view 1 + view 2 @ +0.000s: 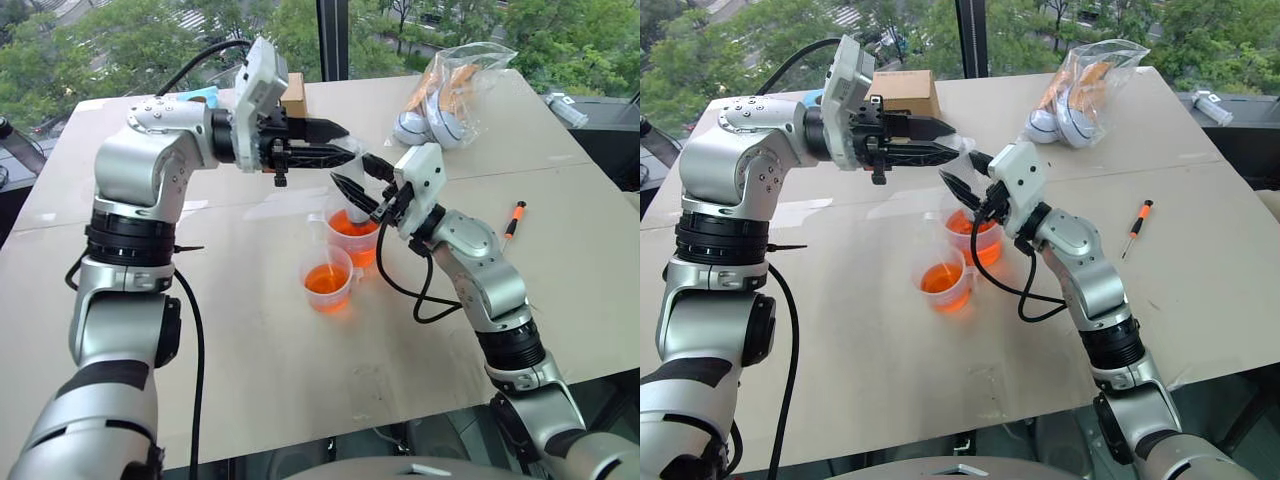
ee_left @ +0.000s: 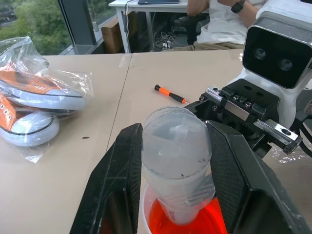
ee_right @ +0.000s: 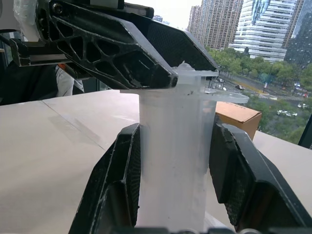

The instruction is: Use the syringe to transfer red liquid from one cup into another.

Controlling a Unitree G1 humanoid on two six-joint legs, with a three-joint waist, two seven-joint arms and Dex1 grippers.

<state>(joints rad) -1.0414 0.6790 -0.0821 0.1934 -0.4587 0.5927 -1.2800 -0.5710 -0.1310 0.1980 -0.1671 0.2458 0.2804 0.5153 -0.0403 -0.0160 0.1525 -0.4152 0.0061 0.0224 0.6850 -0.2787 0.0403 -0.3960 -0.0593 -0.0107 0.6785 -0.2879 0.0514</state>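
Note:
The clear syringe [image 1: 357, 192] stands upright with its lower end in the farther of two clear cups [image 1: 352, 228], which holds red liquid [image 1: 350, 222]. The nearer cup [image 1: 328, 282] also holds red liquid. My right gripper [image 1: 355, 175] comes in from the right and is shut on the syringe barrel [image 3: 175, 161], with a finger pressed on each side. My left gripper [image 1: 348, 143] reaches across from the left at the syringe's top. Its fingers [image 2: 122, 180] close on either side of the upper part [image 2: 175, 151], just by the wide flange [image 3: 214, 92].
An orange-and-black screwdriver [image 1: 513, 220] lies on the table to the right. A plastic bag of shoes [image 1: 450, 95] and a cardboard box [image 1: 295, 95] sit at the back. A seated person [image 2: 219, 19] is beyond the table. The cups stand mid-table.

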